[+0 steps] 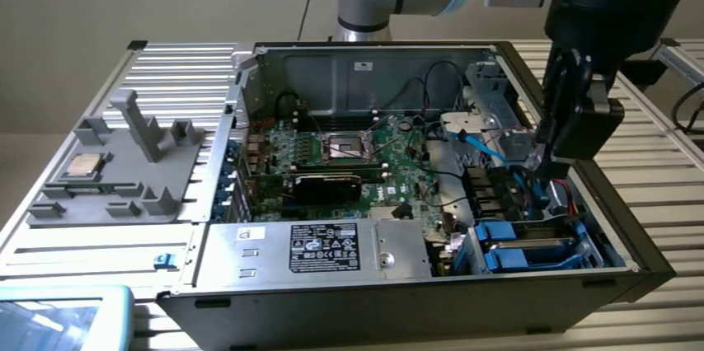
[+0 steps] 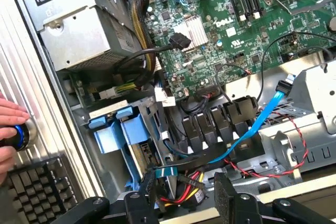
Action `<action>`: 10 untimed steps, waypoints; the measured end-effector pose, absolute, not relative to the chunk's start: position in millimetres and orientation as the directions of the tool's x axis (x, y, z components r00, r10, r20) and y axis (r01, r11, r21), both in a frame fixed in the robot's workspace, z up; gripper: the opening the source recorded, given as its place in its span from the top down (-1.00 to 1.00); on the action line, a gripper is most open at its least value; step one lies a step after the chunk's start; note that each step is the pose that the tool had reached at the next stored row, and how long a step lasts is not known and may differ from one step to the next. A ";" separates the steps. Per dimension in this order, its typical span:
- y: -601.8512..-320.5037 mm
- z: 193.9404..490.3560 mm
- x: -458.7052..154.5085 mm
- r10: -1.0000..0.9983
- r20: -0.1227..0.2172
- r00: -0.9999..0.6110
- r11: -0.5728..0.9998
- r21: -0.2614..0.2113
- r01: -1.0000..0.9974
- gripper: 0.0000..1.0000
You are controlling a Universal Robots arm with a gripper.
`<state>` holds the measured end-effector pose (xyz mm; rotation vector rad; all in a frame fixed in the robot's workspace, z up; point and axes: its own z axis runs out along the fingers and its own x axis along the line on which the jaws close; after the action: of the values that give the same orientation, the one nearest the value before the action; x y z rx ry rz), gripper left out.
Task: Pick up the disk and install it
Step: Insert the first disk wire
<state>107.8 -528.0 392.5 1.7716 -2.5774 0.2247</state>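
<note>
The gripper (image 1: pixel 546 176) (image 2: pixel 181 201), jaws spread and pinching nothing, hangs at the exterior frame's right. The disk (image 1: pixel 528 252) (image 2: pixel 123 129) sits just below, in its bay (image 1: pixel 612 254).

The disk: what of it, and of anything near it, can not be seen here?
- Disk: wrist view, label face hidden inside the drive cage.
- Gripper: exterior view, fingertips lost against dark cables.
- Hand: wrist view, cut off by the picture edge.
- Power supply label: exterior view, print too small.
</note>
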 end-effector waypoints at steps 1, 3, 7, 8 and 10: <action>-529.8 396.8 107.9 -0.928 0.086 -0.362 0.351 -0.114 -0.929 -0.13; -535.1 402.8 107.9 -0.928 0.086 -0.361 0.351 -0.114 -0.929 -0.13; -540.5 404.5 107.9 -0.928 0.085 -0.362 0.352 -0.114 -0.929 -0.13; -540.5 404.5 107.9 -0.928 0.085 -0.362 0.352 -0.114 -0.929 -0.13; -540.5 404.5 107.9 -0.928 0.083 -0.362 0.352 -0.114 -0.929 -0.13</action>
<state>107.9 -540.5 404.5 1.7718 -2.5793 0.2215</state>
